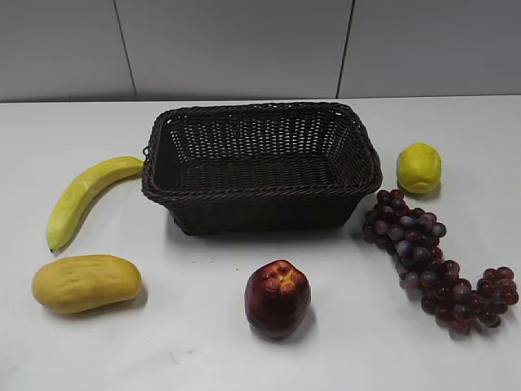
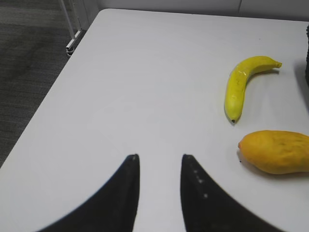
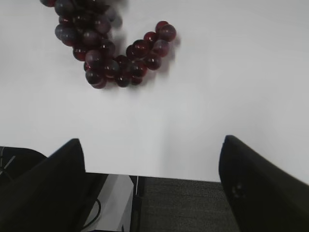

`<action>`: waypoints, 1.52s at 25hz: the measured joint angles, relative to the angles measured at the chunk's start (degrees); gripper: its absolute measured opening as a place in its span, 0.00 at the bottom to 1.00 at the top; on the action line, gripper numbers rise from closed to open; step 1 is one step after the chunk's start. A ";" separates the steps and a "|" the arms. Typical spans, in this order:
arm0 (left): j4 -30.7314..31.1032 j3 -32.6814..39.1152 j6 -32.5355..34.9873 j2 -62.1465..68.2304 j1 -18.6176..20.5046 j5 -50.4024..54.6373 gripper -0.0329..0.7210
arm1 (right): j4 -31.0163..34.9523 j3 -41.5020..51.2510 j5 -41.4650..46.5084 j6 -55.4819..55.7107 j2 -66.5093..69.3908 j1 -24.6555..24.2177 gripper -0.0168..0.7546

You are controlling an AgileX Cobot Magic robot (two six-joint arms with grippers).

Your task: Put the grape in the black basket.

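Long bunch of dark purple-red grapes (image 3: 104, 46) on the white counter (image 3: 217, 96), beside the large dark woven wicker basket (image 1: 260, 163), well ahead of the right hand (image 3: 152, 183), fingers wide apart and empty, left hand (image 2: 159, 193) narrowly open, holding nothing, well short of the yellow banana (image 2: 244, 84)

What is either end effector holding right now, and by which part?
Nothing. The left end effector and right end effector are both open and empty over the table; the grape bunch lies untouched beside the black basket.

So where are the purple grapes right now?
In the exterior view the grape lies on the table's right side, just right of the black basket, below the lemon and right of the apple.
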 joint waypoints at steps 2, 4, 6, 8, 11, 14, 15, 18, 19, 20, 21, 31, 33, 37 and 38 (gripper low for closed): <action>0.00 0.00 0.00 0.00 0.00 0.00 0.36 | 1.83 -1.71 -1.32 -2.47 4.47 0.00 0.88; 0.00 0.00 0.00 0.00 0.00 0.00 0.36 | 3.58 -3.41 -3.03 -5.86 9.58 0.00 0.88; 0.00 0.00 0.00 0.00 0.00 0.00 0.36 | 5.22 -4.95 -3.94 -8.13 14.53 0.00 0.88; 0.00 0.00 0.00 0.00 0.00 0.00 0.36 | 6.61 -6.23 -5.11 -10.03 18.66 0.74 0.87; 0.00 0.00 0.00 0.00 0.00 0.00 0.36 | 6.87 -7.78 -7.79 -10.90 24.27 4.36 0.87; 0.00 0.00 0.00 0.00 0.00 0.00 0.36 | 6.81 -9.74 -10.28 -11.02 29.60 9.86 0.87; 0.00 0.00 0.00 0.00 0.00 0.00 0.36 | 6.36 -10.62 -11.63 -10.87 31.56 11.63 0.87; 0.00 0.00 0.00 0.00 0.00 0.00 0.36 | 4.75 -12.79 -14.61 -8.56 37.23 14.81 0.87; 0.00 0.00 0.00 0.00 0.00 0.00 0.36 | 4.50 -13.14 -15.26 -8.14 38.91 15.07 0.87; 0.00 0.00 0.00 0.00 0.00 0.00 0.36 | 4.23 -13.51 -15.83 -7.84 41.29 15.26 0.87; 0.00 0.00 0.00 0.00 0.00 0.00 0.36 | 4.01 -13.64 -16.27 -7.68 42.99 15.33 0.87; 0.00 0.00 0.00 0.00 0.00 0.00 0.36 | 2.77 -14.00 -18.50 -5.29 53.97 15.33 0.72; 0.00 0.00 0.00 0.00 0.00 0.00 0.36 | 2.71 -14.18 -18.44 -5.28 53.91 15.33 0.54; 0.00 0.00 0.00 0.00 0.00 0.00 0.36 | 2.57 -14.72 -17.61 -4.69 52.21 15.33 0.34; 0.00 0.00 0.00 0.00 0.00 0.00 0.36 | 2.49 -15.11 -17.27 -4.04 51.31 15.33 0.33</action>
